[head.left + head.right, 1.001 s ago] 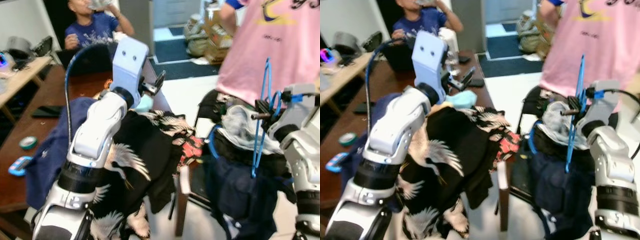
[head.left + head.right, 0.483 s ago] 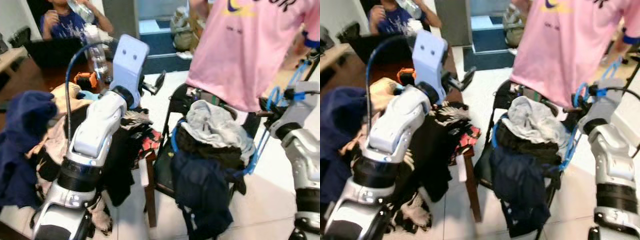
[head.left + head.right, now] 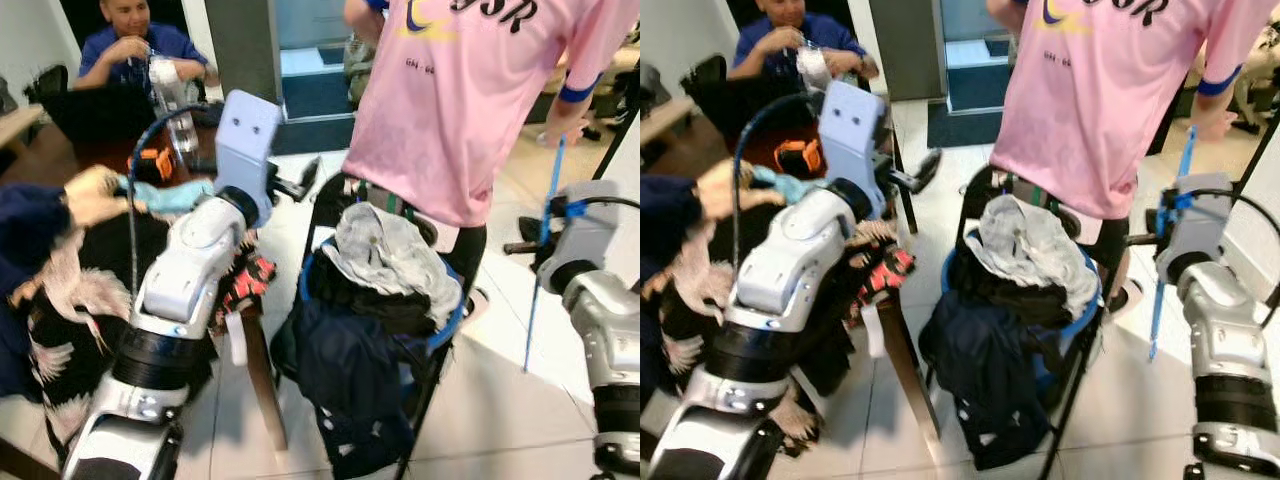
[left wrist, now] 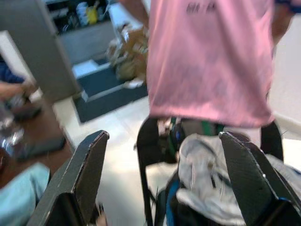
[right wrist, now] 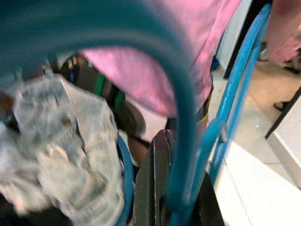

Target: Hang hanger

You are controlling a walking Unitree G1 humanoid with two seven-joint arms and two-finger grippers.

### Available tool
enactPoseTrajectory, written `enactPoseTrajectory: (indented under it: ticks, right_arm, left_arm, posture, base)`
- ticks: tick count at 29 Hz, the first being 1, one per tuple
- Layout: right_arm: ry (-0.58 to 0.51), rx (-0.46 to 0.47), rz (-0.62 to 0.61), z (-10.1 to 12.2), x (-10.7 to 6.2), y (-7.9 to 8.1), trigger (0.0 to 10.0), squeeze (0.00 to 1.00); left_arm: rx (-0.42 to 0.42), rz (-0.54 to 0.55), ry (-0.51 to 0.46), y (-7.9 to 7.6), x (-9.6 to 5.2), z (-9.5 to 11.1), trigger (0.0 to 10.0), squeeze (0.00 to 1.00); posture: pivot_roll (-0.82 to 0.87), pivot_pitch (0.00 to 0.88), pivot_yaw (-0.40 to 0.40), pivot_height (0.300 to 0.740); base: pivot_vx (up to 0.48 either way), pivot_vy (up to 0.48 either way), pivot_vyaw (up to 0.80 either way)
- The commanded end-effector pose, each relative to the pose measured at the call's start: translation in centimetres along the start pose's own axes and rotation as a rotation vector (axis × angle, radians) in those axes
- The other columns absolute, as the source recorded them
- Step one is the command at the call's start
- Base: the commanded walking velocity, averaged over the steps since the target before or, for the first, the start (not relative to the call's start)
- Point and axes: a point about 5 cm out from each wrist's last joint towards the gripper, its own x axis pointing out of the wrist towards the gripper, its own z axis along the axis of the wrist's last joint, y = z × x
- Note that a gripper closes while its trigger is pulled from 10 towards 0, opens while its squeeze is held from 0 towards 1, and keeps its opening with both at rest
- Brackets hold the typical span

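Note:
A thin blue plastic hanger (image 3: 534, 300) hangs almost straight down at the right, edge-on to the head camera, with my right gripper (image 3: 520, 246) shut on its upper part. In the right wrist view the blue hanger (image 5: 229, 104) curves through the black fingers (image 5: 153, 188). My left gripper (image 4: 164, 179) is open and holds nothing. It is raised in front of me, over the table's corner (image 3: 303, 183). It points toward a folding chair and the person behind it.
A black folding chair (image 3: 330, 205) stands ahead, piled with a grey garment (image 3: 385, 255) and dark clothes (image 3: 350, 370). A person in a pink shirt (image 3: 470, 100) stands close behind it. Left is a table heaped with clothes (image 3: 70, 300), with a seated person (image 3: 130, 45) behind. White tiled floor (image 3: 490, 420) lies lower right.
The whole picture has swung right, so the camera moved: the table slid left and the chair came to the middle. The hanger in my right gripper went from tilted to nearly vertical.

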Motion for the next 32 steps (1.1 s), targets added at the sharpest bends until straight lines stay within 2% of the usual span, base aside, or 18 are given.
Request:
enactPoseTrajectory:
  ticks: [1,6,9,14,15,16,18,21,26,28,32]
  right_arm:
    - [0.046,-0.013,-0.018,-0.8,-0.1,-0.2,10.0,0.0]
    - [0.085,-0.033,-0.046,-1.6,-0.3,-0.7,10.0,0.0]
    - [0.099,-0.031,-0.052,-2.0,-0.5,-0.8,10.0,0.0]
    - [0.102,-0.034,-0.051,-2.1,-0.5,-0.7,10.0,0.0]
    - [0.112,-0.037,-0.049,-2.5,-0.7,-0.7,10.0,0.0]
    - [0.112,-0.037,-0.049,-2.5,-0.7,-0.7,10.0,0.0]
    - [0.13,-0.038,-0.048,-3.0,-0.8,-0.6,10.0,0.0]
    - [0.152,-0.043,-0.047,-3.6,-0.9,-0.6,10.0,0.0]
    - [0.197,-0.048,-0.051,-4.6,-1.0,-0.4,10.0,0.0]
    - [0.215,-0.05,-0.057,-5.1,-1.2,-0.4,10.0,0.0]
    - [0.257,-0.05,-0.07,-6.0,-1.6,-0.7,10.0,0.0]
  left_arm:
    - [0.0,0.006,0.012,0.5,-0.1,-0.4,10.0,0.0]
    - [-0.02,0.035,0.025,1.5,-0.6,-1.3,10.0,0.0]
    - [-0.063,0.06,0.033,2.3,-1.0,-2.0,10.0,0.0]
    - [-0.071,0.05,0.048,2.2,-1.3,-2.7,10.0,0.0]
    - [-0.097,0.049,0.082,1.8,-1.9,-4.1,10.0,0.0]
    - [-0.097,0.049,0.082,1.8,-1.9,-4.1,10.0,0.0]
    - [-0.12,0.055,0.125,1.6,-2.6,-5.7,10.0,0.0]
    - [-0.132,0.062,0.149,1.6,-3.0,-6.6,10.0,0.0]
    - [-0.133,0.057,0.163,1.8,-3.2,-7.3,10.0,0.0]
    - [-0.099,0.029,0.165,1.8,-3.2,-7.5,10.0,0.0]
    - [-0.096,0.023,0.169,1.6,-3.2,-7.9,10.0,0.0]
  posture:
    - [-0.04,0.0,0.033,0.74]
    - [-0.04,0.0,0.035,0.74]
    - [-0.04,0.0,0.037,0.74]
    - [-0.04,0.0,0.037,0.74]
    - [-0.04,0.0,0.038,0.74]
    - [-0.04,0.0,0.038,0.74]
    - [-0.04,0.0,0.034,0.74]
    - [-0.04,0.0,0.034,0.74]
    - [-0.04,0.0,0.038,0.74]
    - [-0.05,0.0,0.038,0.74]
    - [-0.06,0.0,0.04,0.74]
  base:
    - [0.0,0.0,0.0]
    - [0.0,0.0,0.0]
    - [0.0,0.0,0.0]
    - [0.0,0.0,0.0]
    - [0.0,0.0,0.0]
    - [0.0,0.0,0.0]
    - [0.0,0.0,0.0]
    - [0.0,0.0,0.0]
    - [0.0,0.0,-0.61]
    - [0.0,0.0,-0.76]
    - [0.0,0.0,0.0]
